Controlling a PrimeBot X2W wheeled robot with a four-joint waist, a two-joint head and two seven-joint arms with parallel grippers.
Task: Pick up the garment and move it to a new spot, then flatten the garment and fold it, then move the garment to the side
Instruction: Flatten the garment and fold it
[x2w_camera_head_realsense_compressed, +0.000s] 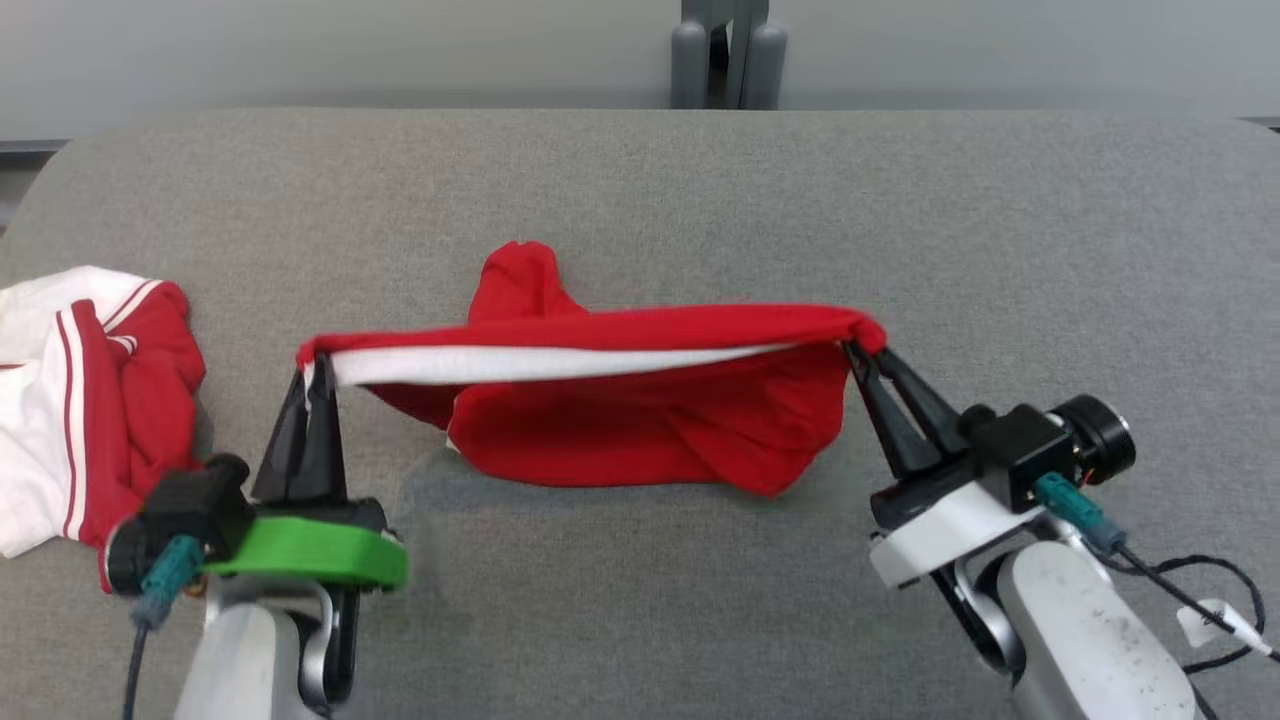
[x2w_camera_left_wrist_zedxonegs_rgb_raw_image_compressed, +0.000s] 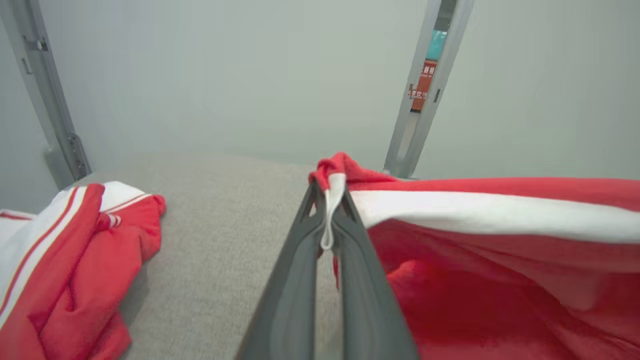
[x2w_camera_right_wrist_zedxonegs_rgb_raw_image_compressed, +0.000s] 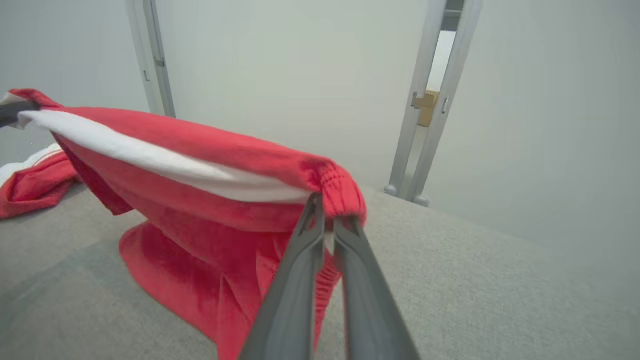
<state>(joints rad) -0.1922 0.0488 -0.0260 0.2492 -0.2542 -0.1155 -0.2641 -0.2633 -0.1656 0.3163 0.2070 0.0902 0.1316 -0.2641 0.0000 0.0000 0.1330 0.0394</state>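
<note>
A red garment (x2w_camera_head_realsense_compressed: 640, 420) with a white band along its top edge hangs stretched above the grey table (x2w_camera_head_realsense_compressed: 640, 180), lifted between my two grippers. My left gripper (x2w_camera_head_realsense_compressed: 312, 362) is shut on its left end, where red and white cloth bunch at the tips (x2w_camera_left_wrist_zedxonegs_rgb_raw_image_compressed: 330, 190). My right gripper (x2w_camera_head_realsense_compressed: 862, 345) is shut on the right end, a gathered red hem (x2w_camera_right_wrist_zedxonegs_rgb_raw_image_compressed: 340, 195). The body of the garment (x2w_camera_right_wrist_zedxonegs_rgb_raw_image_compressed: 200, 250) sags down and its lower folds rest on the table; a red flap (x2w_camera_head_realsense_compressed: 520, 280) lies behind.
A second red and white garment (x2w_camera_head_realsense_compressed: 90, 400) lies crumpled at the table's left edge, close to my left arm. Grey frame posts (x2w_camera_head_realsense_compressed: 728, 55) stand behind the table's far edge. A black cable (x2w_camera_head_realsense_compressed: 1200, 600) trails by my right wrist.
</note>
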